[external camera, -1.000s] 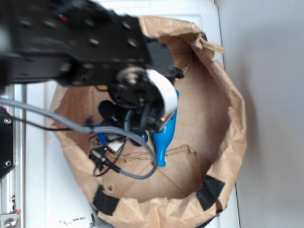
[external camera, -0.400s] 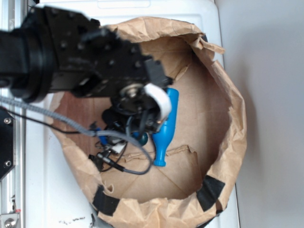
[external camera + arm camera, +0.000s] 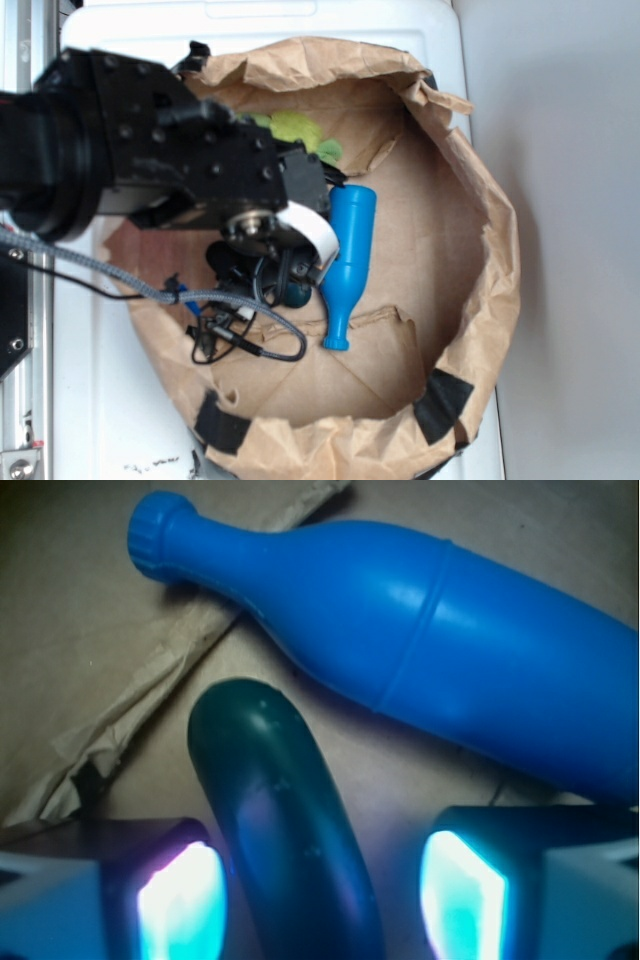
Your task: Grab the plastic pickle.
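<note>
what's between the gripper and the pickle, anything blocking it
Nothing visible. In the wrist view the plastic pickle already lies between the open gripper fingers. The blue bottle lies beside it, outside the gap.

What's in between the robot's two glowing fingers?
The pickle lies between the fingers, with gaps on both sides, so the gripper is open. The wrist view shows it. The blue bottle sits beyond.

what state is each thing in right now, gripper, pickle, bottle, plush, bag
gripper: open, one finger either side of the pickle, not closed on it
plastic pickle: lying flat, ungrasped
blue bottle: lying on its side, cap on
green plush toy: partly hidden behind the arm
paper bag: open, rim rolled down
</note>
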Robot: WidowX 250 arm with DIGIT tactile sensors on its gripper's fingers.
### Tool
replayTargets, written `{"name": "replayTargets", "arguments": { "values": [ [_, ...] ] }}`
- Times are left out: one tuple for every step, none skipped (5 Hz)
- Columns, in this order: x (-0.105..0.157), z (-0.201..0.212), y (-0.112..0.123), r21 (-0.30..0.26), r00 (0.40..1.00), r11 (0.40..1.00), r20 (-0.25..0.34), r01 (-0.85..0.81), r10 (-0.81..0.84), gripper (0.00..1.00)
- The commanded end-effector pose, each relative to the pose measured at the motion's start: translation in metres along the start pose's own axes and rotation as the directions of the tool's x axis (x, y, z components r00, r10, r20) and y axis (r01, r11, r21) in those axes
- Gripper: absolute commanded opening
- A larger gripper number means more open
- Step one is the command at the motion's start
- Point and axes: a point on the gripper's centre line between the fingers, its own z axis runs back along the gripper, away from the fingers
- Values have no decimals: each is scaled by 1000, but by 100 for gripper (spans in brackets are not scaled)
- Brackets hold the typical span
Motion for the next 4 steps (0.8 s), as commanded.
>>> {"name": "replayTargets", "arguments": {
  "values": [
    [8, 7, -1, 26, 999, 1000, 47, -18, 17, 0],
    [7, 18, 1, 27, 996, 999, 80, -37, 35, 0],
    [15, 41, 7, 6, 991, 998, 119, -70, 69, 0],
    [20, 88, 12, -49, 981, 993, 155, -110, 116, 0]
  ]
}}
